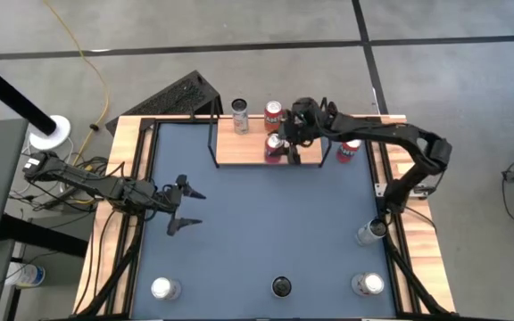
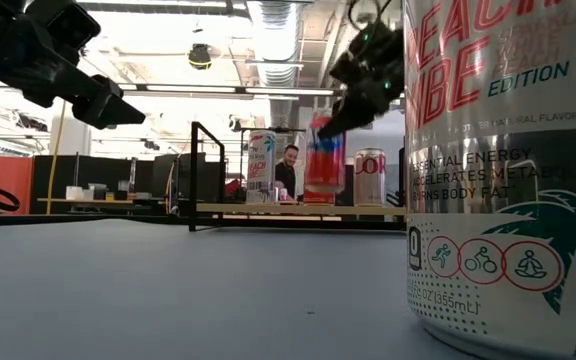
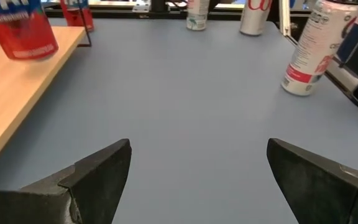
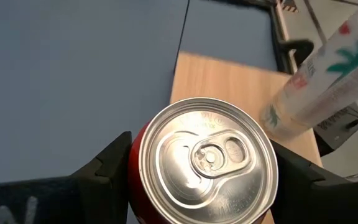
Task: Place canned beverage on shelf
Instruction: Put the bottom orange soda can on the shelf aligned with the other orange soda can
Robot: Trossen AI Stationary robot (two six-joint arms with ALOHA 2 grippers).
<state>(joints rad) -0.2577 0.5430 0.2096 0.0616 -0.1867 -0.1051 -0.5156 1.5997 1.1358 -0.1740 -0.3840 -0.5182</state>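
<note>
Table (image 1: 257, 232), blue top: shelf (image 1: 244, 152) at far edge; white can (image 1: 240, 116) and red can (image 1: 274, 114) on its back part; four cans well apart toward near edge.

Shelf front: red can (image 1: 274, 148).

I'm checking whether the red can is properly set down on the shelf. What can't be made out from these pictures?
- High view: right gripper covers part of the red can's side.
- Right wrist view: the can hides its own base and the shelf beneath.
- Low view: the can's base looks blurred; contact with the board is unclear.
</note>
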